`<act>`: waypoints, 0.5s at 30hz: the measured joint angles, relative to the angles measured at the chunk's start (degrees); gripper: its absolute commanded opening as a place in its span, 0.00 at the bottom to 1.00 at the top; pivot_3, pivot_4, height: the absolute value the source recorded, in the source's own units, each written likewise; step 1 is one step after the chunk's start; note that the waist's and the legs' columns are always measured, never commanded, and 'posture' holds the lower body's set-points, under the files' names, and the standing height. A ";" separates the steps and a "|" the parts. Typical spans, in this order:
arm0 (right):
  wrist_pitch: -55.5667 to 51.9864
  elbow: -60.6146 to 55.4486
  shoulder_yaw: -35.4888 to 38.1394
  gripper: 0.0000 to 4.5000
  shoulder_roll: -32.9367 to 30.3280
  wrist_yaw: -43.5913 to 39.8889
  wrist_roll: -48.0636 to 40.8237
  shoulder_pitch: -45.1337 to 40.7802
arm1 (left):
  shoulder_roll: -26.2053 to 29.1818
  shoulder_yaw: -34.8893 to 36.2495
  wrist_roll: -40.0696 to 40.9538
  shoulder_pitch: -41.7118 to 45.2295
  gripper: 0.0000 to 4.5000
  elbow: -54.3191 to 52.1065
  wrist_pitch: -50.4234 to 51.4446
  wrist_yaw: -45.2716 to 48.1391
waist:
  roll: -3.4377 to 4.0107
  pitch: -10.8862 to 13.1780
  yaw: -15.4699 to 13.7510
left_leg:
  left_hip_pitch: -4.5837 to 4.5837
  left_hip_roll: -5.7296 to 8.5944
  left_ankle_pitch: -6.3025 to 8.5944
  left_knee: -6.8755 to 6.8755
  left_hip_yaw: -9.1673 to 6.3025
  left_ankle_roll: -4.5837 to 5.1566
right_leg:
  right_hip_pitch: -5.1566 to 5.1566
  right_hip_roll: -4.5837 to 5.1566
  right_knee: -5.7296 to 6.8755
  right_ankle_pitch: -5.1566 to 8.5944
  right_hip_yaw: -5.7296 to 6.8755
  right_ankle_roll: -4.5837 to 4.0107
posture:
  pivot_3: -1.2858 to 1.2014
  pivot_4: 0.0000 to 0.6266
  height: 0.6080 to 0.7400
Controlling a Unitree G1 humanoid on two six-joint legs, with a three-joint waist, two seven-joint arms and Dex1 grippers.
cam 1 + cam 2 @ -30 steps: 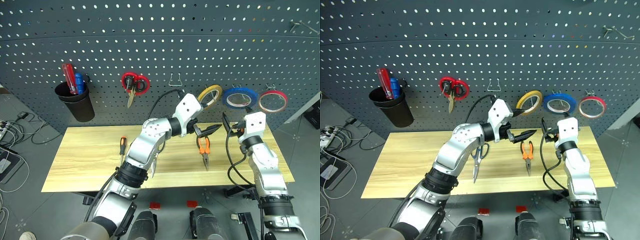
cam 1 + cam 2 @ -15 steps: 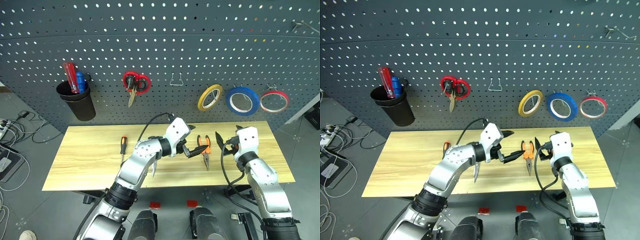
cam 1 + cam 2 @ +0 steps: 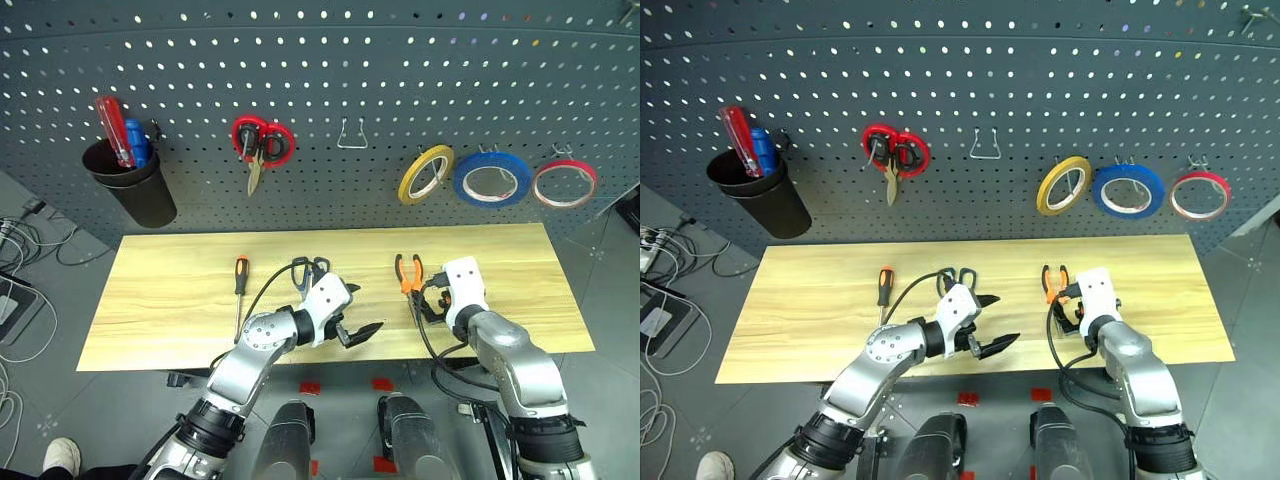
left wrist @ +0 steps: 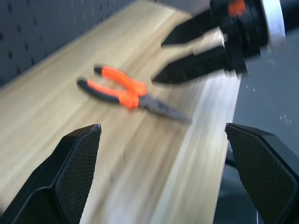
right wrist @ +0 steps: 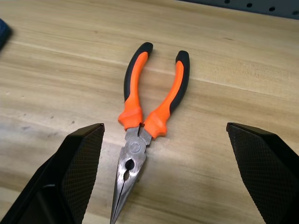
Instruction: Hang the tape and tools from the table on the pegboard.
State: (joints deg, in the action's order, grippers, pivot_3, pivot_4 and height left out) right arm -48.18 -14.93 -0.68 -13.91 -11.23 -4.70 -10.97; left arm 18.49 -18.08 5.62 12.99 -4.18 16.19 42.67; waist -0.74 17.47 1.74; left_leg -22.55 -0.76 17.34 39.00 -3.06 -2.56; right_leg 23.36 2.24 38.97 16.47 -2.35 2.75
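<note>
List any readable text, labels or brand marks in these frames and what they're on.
None readable.
The pliers show a round stamp by the pivot, too small to read.
The blue tape roll, the pegboard and the table show no lettering.

Red scissors (image 3: 262, 143), yellow roll (image 3: 425, 173)

No lettering, brand, number or sign can be read on the orange-and-black-handled steel needle-nose pliers (image 5: 148, 135), the pale yellowish wooden worktop (image 3: 180, 290) or the dark grey perforated pegboard (image 3: 330, 90).
</note>
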 measured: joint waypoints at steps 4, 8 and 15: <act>-4.53 0.02 1.14 0.99 2.41 1.65 -0.91 -1.27 | 1.82 1.05 0.02 -1.53 1.00 -0.46 -0.35 0.02 | -0.05 0.81 0.11 | -0.13 -0.03 0.00 0.00 0.00 0.00 | 0.18 -0.02 0.02 0.00 -0.01 0.00 | 0.53 0.66 1.00; -8.85 -0.01 1.26 0.99 5.41 3.32 -1.18 -2.70 | 3.25 1.71 0.02 -2.90 1.00 -0.87 -0.56 -0.03 | -0.03 1.49 0.09 | -0.18 -0.04 0.00 -0.01 0.01 0.00 | 0.26 -0.02 0.04 0.00 -0.01 0.00 | 0.54 0.67 1.00; -10.84 2.46 1.38 0.99 9.17 5.30 -1.14 -7.88 | 3.34 2.48 0.05 -3.91 1.00 -2.71 -0.32 -0.88 | -0.03 2.34 -0.02 | -0.37 -0.04 -0.01 -0.04 0.03 -0.01 | 0.52 -0.02 0.07 0.00 -0.02 0.01 | 0.55 0.68 1.00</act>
State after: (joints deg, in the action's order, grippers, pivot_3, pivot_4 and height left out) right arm -59.02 -12.47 0.70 -4.74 -5.93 -5.84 -18.84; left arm 21.83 -15.60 5.67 9.07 -6.88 15.87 41.79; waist -0.77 19.81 1.72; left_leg -22.93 -0.79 17.34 38.96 -3.02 -2.58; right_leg 23.88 2.22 39.04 16.46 -2.37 2.75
